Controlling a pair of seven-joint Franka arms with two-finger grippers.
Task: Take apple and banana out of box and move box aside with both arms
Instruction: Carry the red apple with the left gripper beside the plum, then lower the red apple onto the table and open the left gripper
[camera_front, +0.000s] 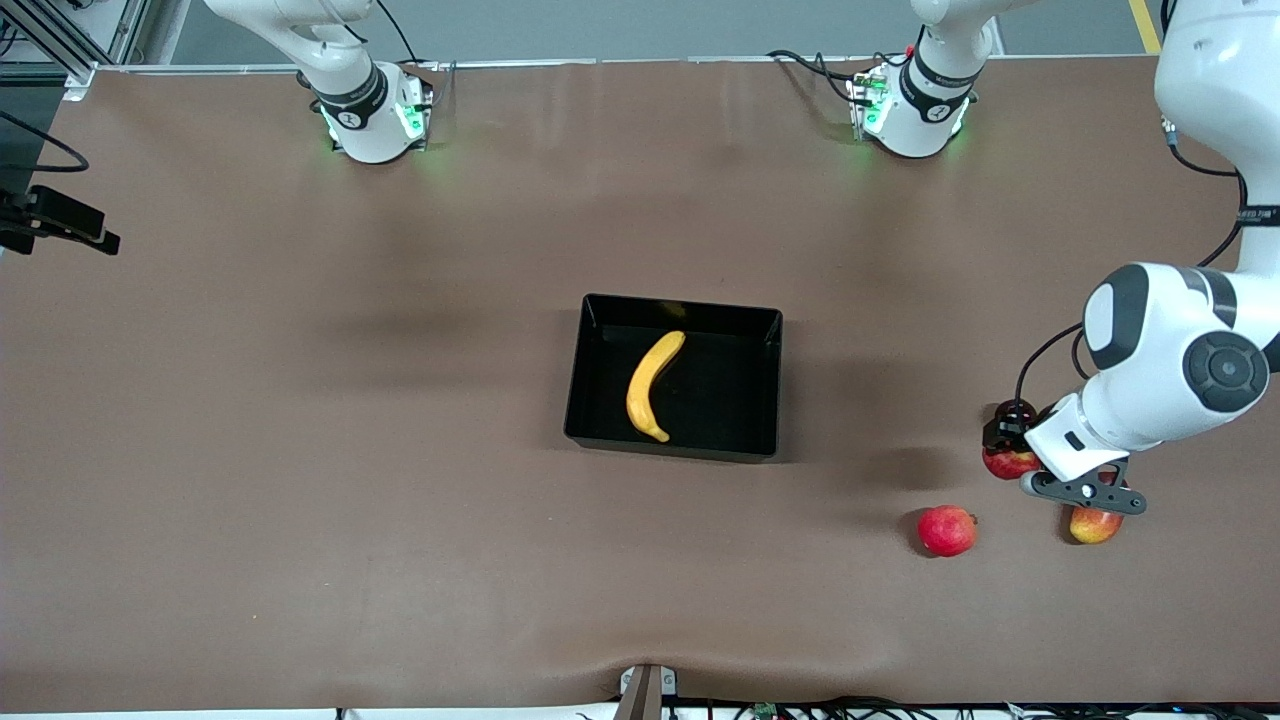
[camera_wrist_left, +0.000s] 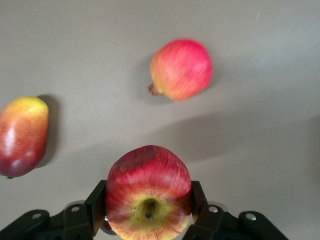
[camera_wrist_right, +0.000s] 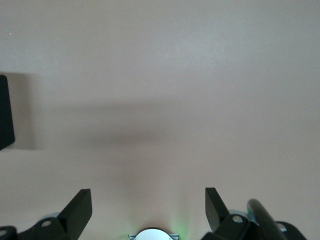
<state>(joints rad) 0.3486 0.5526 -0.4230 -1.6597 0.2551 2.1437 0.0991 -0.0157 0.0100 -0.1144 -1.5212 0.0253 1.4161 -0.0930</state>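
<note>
Red and yellow-streaked, the apple (camera_wrist_left: 148, 194) sat clamped between the fingers of the left tool (camera_wrist_left: 148, 210), over the tabletop (camera_front: 300, 400) at the left arm's end, near the pinkish-red round fruit (camera_front: 946, 529) and the mango (camera_front: 1094, 523). It looked firm, smooth and rather slick, best held across its widest part, as it was. The right tool (camera_wrist_right: 148, 207) hung spread wide and empty over bare tabletop near its own base, that arm waiting. The black box (camera_front: 768, 385) stood mid-table, holding only the banana (camera_front: 652, 386); soft and easily bruised, it would probably want a gentle grip across its middle.
</note>
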